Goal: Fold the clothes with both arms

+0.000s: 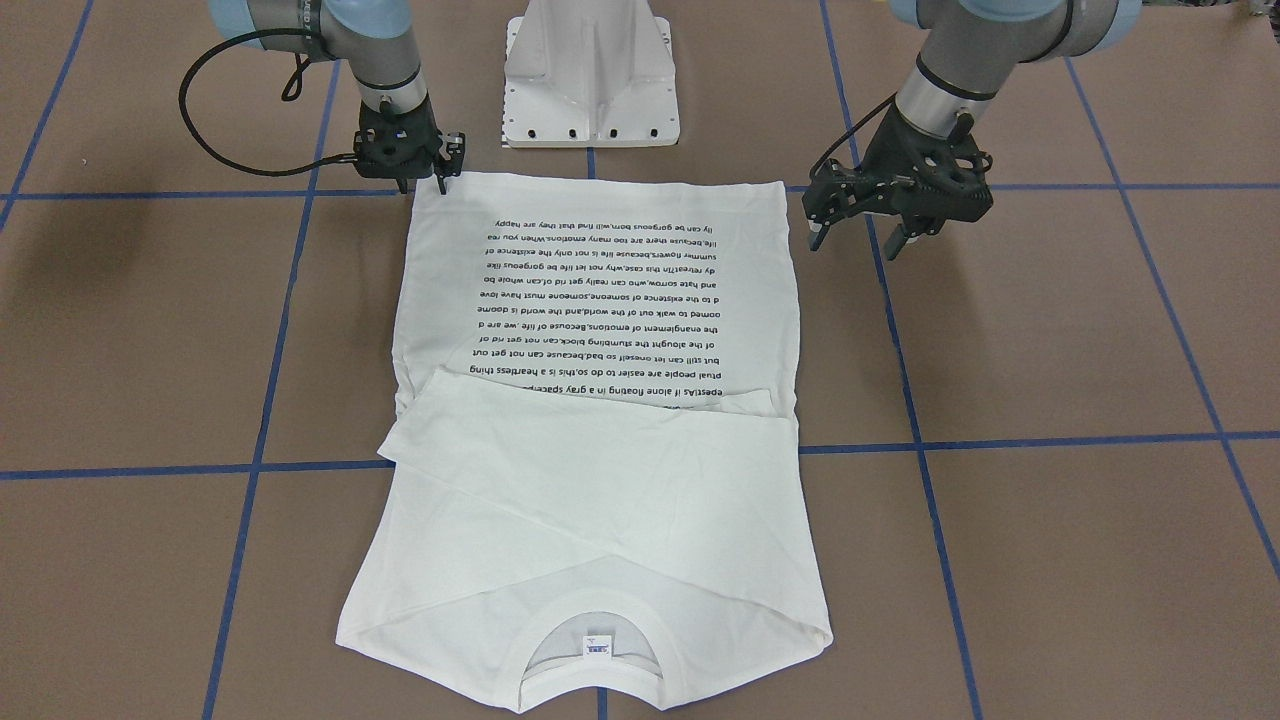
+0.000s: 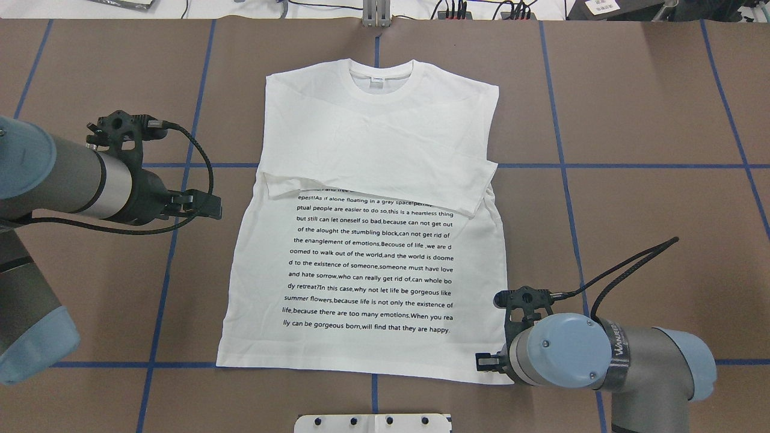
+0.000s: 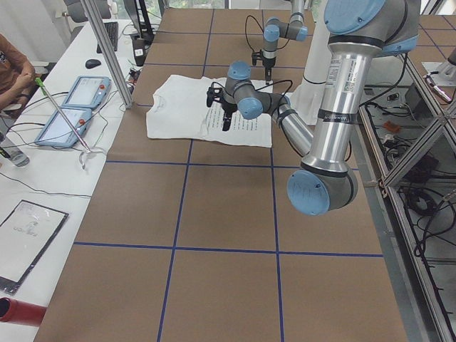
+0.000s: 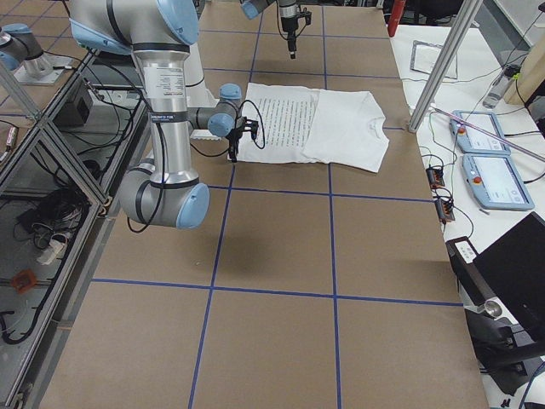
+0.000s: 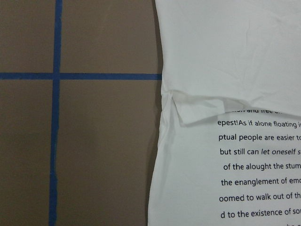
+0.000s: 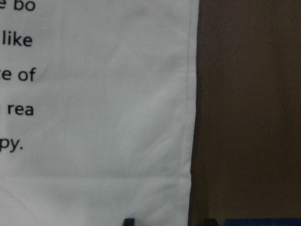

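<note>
The white T-shirt [image 1: 600,480] [image 2: 373,138] lies flat on the brown table, collar at the far side, hem toward the robot. Its sleeves are folded across the chest above the black text block [image 2: 370,264]. My left gripper [image 1: 853,240] [image 2: 201,205] hangs open above bare table, beside the shirt's side edge and apart from it. My right gripper [image 1: 422,182] [image 2: 488,361] is open and low at the hem corner. In the right wrist view its two fingertips [image 6: 128,220] straddle the shirt's edge [image 6: 190,141]. The left wrist view shows the folded sleeve end [image 5: 197,110], no fingers.
The white pedestal base [image 1: 590,90] [image 2: 373,423] stands just behind the hem. Blue tape lines [image 2: 631,165] grid the table. A side bench carries tablets [image 3: 78,92] and a metal post [image 3: 107,50], with a person's arm [image 3: 11,71] at its edge.
</note>
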`<action>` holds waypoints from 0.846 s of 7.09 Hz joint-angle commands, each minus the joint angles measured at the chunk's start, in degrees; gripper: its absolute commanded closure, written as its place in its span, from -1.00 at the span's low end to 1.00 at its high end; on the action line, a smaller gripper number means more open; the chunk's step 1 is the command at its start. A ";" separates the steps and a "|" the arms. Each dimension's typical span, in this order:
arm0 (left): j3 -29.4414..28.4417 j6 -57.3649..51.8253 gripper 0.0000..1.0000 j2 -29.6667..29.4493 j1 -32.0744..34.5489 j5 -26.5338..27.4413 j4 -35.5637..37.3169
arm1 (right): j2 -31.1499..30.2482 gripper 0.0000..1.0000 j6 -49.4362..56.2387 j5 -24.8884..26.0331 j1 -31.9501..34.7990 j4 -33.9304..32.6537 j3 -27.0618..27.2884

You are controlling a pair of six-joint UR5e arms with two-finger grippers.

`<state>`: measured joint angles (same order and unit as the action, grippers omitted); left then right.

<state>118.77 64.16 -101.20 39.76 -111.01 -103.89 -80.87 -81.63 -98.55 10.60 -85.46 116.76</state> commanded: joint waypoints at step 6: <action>0.05 0.00 -0.99 -0.22 0.05 0.09 0.00 | 1.33 1.00 -0.02 -1.03 -0.14 0.03 0.39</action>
<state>118.77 64.16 -101.46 39.78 -110.98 -103.89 -79.91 -81.62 -99.48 10.43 -85.29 117.03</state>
